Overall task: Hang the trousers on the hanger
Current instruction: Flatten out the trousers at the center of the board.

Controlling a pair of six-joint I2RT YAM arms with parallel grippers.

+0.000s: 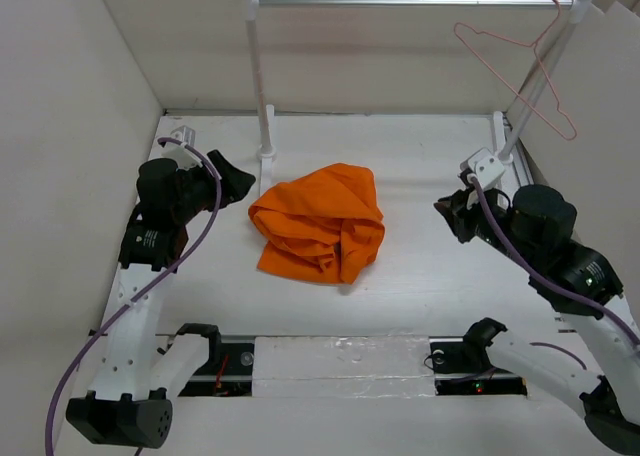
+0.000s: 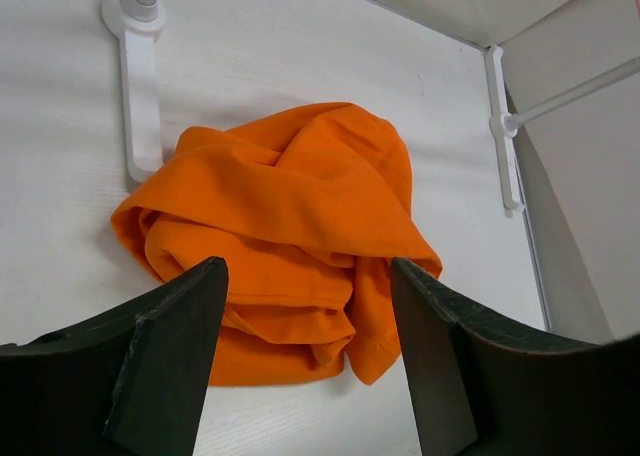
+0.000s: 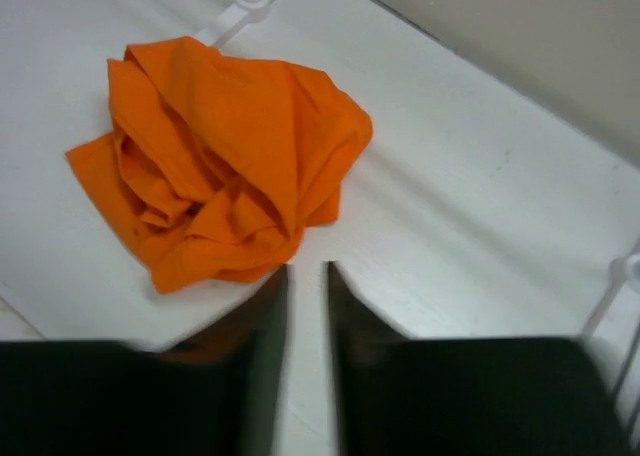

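Note:
The orange trousers (image 1: 320, 226) lie crumpled in a heap in the middle of the white table. They also show in the left wrist view (image 2: 290, 206) and the right wrist view (image 3: 220, 156). The thin pinkish-red wire hanger (image 1: 497, 38) hangs by its hook at the right end of the silver rail (image 1: 410, 1). My left gripper (image 1: 233, 183) (image 2: 305, 266) is open and empty, to the left of the heap and pointing at it. My right gripper (image 1: 450, 211) (image 3: 306, 268) is to the right of the heap, empty, with only a narrow gap between its jaws.
The rail rests on two white posts, the left one (image 1: 258, 76) just behind the heap and the right one (image 1: 530, 106) leaning at the back right. Their flat feet (image 2: 140, 86) (image 2: 500, 126) lie on the table. Beige walls close in the left, back and right sides.

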